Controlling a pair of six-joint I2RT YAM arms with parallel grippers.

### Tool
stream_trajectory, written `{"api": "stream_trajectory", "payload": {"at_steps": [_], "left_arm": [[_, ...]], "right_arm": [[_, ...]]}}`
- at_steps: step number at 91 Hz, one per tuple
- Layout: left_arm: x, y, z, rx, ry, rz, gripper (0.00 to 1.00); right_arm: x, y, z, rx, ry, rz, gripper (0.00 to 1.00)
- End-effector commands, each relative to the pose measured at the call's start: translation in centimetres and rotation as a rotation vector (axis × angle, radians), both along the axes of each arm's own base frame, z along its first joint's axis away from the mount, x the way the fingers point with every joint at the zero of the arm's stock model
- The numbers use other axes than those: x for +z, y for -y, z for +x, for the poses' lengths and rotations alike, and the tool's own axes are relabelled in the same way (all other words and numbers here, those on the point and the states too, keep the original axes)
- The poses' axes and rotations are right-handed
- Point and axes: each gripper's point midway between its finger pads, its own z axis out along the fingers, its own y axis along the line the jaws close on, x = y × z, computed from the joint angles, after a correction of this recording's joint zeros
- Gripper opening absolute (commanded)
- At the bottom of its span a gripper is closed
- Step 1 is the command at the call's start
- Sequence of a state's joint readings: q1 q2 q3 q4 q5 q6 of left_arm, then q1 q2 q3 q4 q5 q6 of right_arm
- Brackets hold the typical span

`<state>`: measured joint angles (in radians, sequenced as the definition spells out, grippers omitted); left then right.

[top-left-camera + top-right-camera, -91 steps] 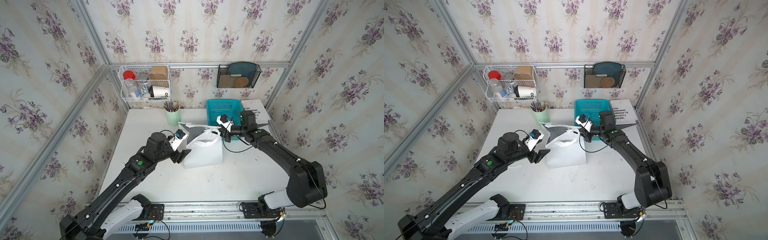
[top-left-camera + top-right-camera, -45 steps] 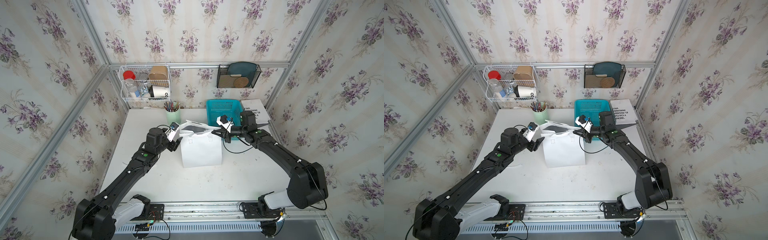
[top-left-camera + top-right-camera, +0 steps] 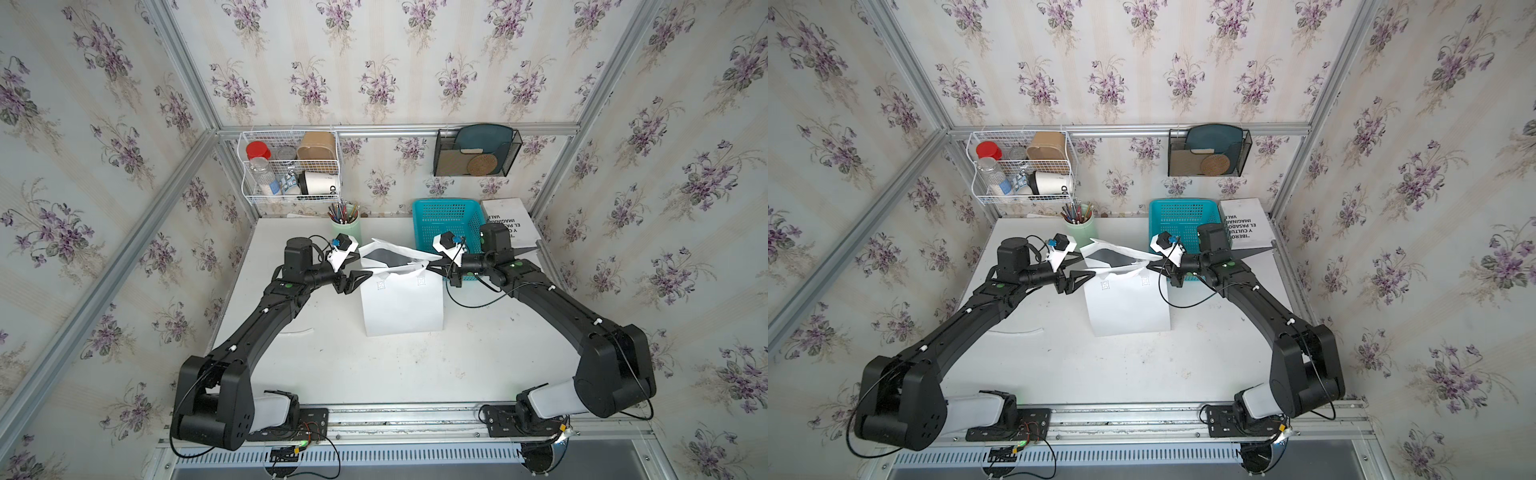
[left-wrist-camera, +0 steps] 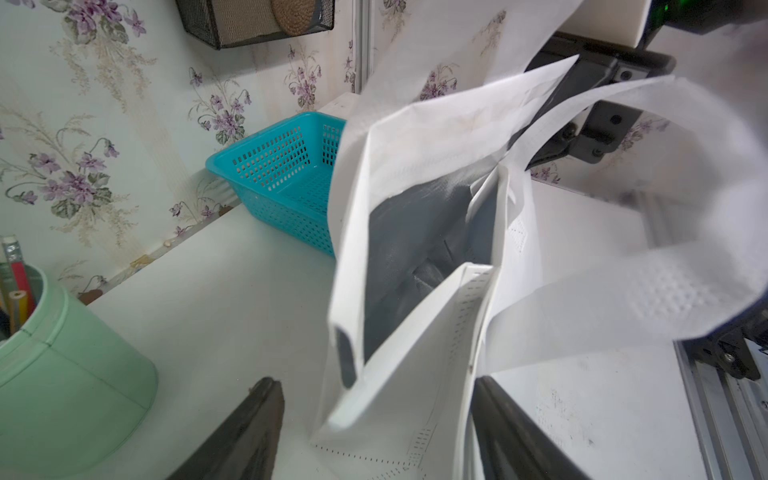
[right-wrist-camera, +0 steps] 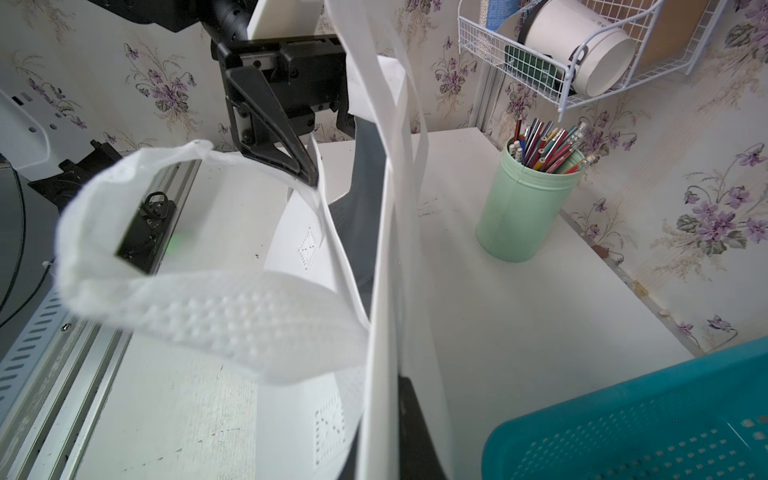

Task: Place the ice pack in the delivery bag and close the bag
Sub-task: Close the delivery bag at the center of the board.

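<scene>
Pinches the right rim of the delivery bag [image 3: 401,303] with the right gripper [image 3: 429,266], clamped flat on the fabric. Straddles the bag's left top corner with the left gripper [image 3: 365,266], spread wide, clamping nothing. Stands upright mid-table, just in front of the turquoise basket [image 3: 446,216]; near a green cup [image 3: 345,227] of pencils [image 3: 343,210]. Shows silver lining [image 4: 407,232] deep inside only from the left wrist; from above, just a dark wedge. Cannot tell where the ice pack lies. Leaned skewed a second ago, left gripper lower on its side; now squared.

Bright even light, soft shadows, wide-angle edge distortion, near strap handle [image 4: 648,295] blurred
</scene>
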<state>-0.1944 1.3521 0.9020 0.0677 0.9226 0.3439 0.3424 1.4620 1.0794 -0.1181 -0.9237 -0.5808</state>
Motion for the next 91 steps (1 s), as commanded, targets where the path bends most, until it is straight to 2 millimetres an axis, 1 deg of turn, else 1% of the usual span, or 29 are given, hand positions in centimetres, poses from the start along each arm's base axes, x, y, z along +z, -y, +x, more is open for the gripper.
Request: {"api": "stream_trajectory", "payload": {"at_steps": [1, 3, 5, 10, 24, 35, 43, 54, 71, 74, 77, 81, 83, 88, 91], "left_arm": [[1.0, 0.9, -0.8, -0.142, 0.039, -0.044, 0.75], [1.2, 0.9, -0.9, -0.157, 0.04, -0.044, 0.75], [0.6, 1.0, -0.7, -0.171, 0.019, -0.043, 0.76], [0.2, 1.1, -0.8, -0.214, -0.005, -0.05, 0.78], [-0.2, 1.2, -2.0, -0.31, -0.022, -0.035, 0.8], [-0.5, 1.0, -3.2, -0.352, -0.023, -0.032, 0.79], [-0.9, 1.0, -3.8, -0.361, -0.019, -0.035, 0.75], [-1.2, 1.0, -3.5, -0.357, 0.018, -0.025, 0.75], [-1.3, 1.1, -2.3, -0.36, 0.076, -0.013, 0.74], [-1.1, 1.1, -2.3, -0.365, 0.082, -0.015, 0.72], [-0.9, 1.2, -2.4, -0.371, 0.09, -0.018, 0.66], [-0.7, 1.2, -2.6, -0.376, 0.102, -0.02, 0.58], [-0.6, 1.2, -2.7, -0.378, 0.108, -0.019, 0.52], [-0.5, 1.1, -2.7, -0.38, 0.126, -0.009, 0.42], [-0.4, 1.1, -2.7, -0.381, 0.132, -0.008, 0.33]], "right_arm": [[-0.1, -0.2, -0.6, 0.028, -0.018, -0.001, 0.0], [0.0, -0.2, -0.6, 0.028, -0.016, 0.0, 0.0], [0.0, -0.2, -0.6, 0.027, -0.015, -0.001, 0.0], [0.1, -0.2, -0.5, 0.025, -0.013, -0.003, 0.0], [-0.2, -0.3, -0.5, 0.023, -0.014, -0.014, 0.0], [-0.6, -0.6, -0.4, 0.021, -0.024, -0.02, 0.0], [-0.8, -0.7, -0.5, 0.02, -0.027, -0.025, 0.0], [-1.2, -0.8, -0.6, 0.017, -0.03, -0.037, 0.0], [-1.1, -0.7, -0.8, 0.017, -0.032, -0.044, 0.0], [-1.1, -0.6, -0.8, 0.017, -0.034, -0.045, 0.0], [-1.0, -0.7, -0.9, 0.018, -0.032, -0.047, 0.0], [-1.0, -0.6, -1.0, 0.018, -0.034, -0.052, 0.0], [-1.0, -0.6, -1.0, 0.018, -0.032, -0.053, 0.0], [-1.1, -0.5, -1.1, 0.014, -0.027, -0.059, 0.0], [-1.2, -0.4, -1.2, 0.013, -0.025, -0.061, 0.0]]}}
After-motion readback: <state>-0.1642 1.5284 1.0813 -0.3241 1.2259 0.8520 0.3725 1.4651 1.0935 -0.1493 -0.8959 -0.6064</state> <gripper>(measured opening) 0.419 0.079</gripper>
